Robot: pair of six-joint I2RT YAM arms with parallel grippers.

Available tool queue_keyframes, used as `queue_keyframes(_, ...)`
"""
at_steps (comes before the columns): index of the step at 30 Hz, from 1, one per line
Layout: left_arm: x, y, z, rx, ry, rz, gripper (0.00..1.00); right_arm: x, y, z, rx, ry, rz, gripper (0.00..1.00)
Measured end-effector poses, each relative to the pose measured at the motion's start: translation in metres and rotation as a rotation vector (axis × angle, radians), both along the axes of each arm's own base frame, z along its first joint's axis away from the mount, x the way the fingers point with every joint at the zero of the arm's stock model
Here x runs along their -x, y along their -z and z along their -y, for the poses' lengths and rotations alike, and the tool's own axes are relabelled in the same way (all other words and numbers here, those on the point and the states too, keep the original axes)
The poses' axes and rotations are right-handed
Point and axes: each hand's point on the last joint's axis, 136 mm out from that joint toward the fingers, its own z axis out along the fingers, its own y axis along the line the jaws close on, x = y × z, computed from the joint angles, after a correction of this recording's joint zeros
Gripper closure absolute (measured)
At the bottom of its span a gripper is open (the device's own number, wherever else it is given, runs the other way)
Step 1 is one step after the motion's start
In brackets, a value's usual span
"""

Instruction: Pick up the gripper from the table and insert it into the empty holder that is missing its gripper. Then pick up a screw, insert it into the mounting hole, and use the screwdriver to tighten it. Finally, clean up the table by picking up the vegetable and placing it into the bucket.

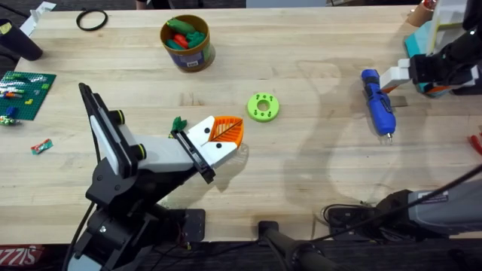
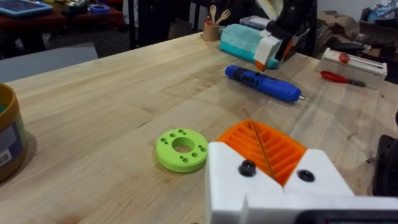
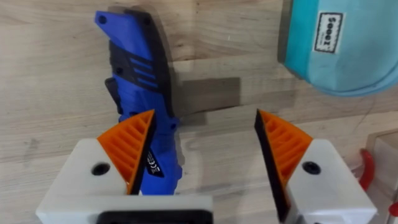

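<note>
The blue screwdriver (image 1: 379,103) (image 2: 264,83) (image 3: 140,74) lies flat on the table at the right, tip toward the front. My right gripper (image 1: 399,79) (image 3: 204,124) hovers open over its rear end; the tool runs under one orange pad and partly into the gap between the fingers. My left gripper (image 1: 230,129) (image 2: 258,134) hangs shut near the table's middle, pads pressed together. A small green leafy vegetable bit (image 1: 178,123) pokes out beside its wrist, mostly hidden. The yellow-tan bucket (image 1: 197,54) at the back holds red and green vegetables. The orange gripper fingers, white holders and screws are in view on my left gripper.
A flat green disc with holes (image 1: 263,107) (image 2: 181,149) lies just beyond the left gripper. A teal pouch (image 1: 420,38) (image 3: 342,43) sits at the far right, a red-handled tool (image 2: 339,77) nearby. At the left are a green brick plate (image 1: 26,90) and a black ring (image 1: 91,20).
</note>
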Motion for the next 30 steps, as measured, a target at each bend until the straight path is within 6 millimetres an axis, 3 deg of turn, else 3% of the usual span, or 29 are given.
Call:
queue_keyframes(6, 0.0, 0.0, 0.0, 0.0, -0.001, -0.001, 0.985, -0.002, 0.009, -0.002, -0.025, -0.01, -0.011, 0.031)
queue_keyframes(20, 0.0, 0.0, 0.0, 0.0, -0.001, -0.001, 0.985, -0.027, -0.012, -0.028, -0.171, -0.063, 0.137, 0.031)
queue_keyframes(23, 0.0, 0.0, 0.0, 0.0, -0.001, -0.001, 0.985, -0.031, -0.004, -0.03, -0.194, -0.066, 0.129, 0.031)
queue_keyframes(30, 0.0, 0.0, 0.0, 0.0, -0.001, -0.002, 0.985, -0.029, 0.037, -0.037, -0.246, -0.079, 0.024, 0.031)
